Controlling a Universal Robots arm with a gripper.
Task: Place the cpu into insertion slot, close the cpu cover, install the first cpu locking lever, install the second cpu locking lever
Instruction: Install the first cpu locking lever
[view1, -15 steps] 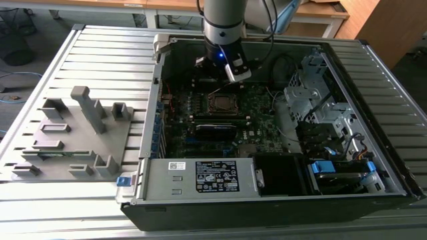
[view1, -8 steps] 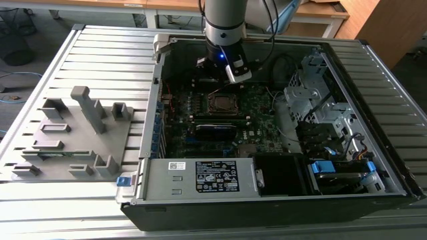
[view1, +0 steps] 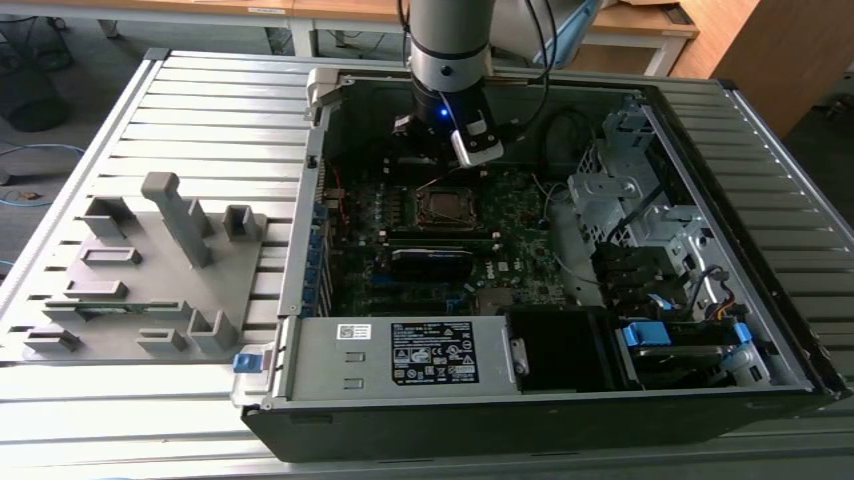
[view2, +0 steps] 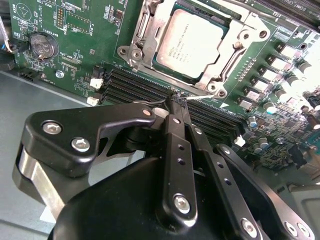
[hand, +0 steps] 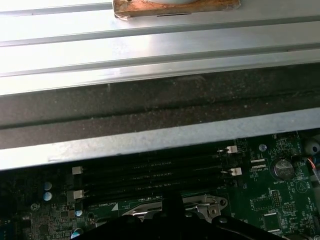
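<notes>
The cpu (view2: 192, 42) lies flat in the insertion slot (view1: 447, 206) on the green board, its grey top showing through the window of the cpu cover (view2: 235, 47). The silver cover frame lies down over it. My gripper (view2: 177, 102) is shut, and its tips sit right at the socket's edge next to the memory slots. A thin wire locking lever (view2: 167, 82) runs along that edge, with its end at my fingertips; I cannot tell whether it is pinched. In the exterior view the gripper (view1: 433, 172) hangs inside the case just behind the socket.
Long black memory slots (view2: 125, 85) lie between the gripper and the socket. A coin battery (view2: 41, 45) sits on the board. The case holds a power supply (view1: 400, 355) and a drive cage (view1: 627, 190). A grey fixture tray (view1: 134, 270) lies on the exterior view's left.
</notes>
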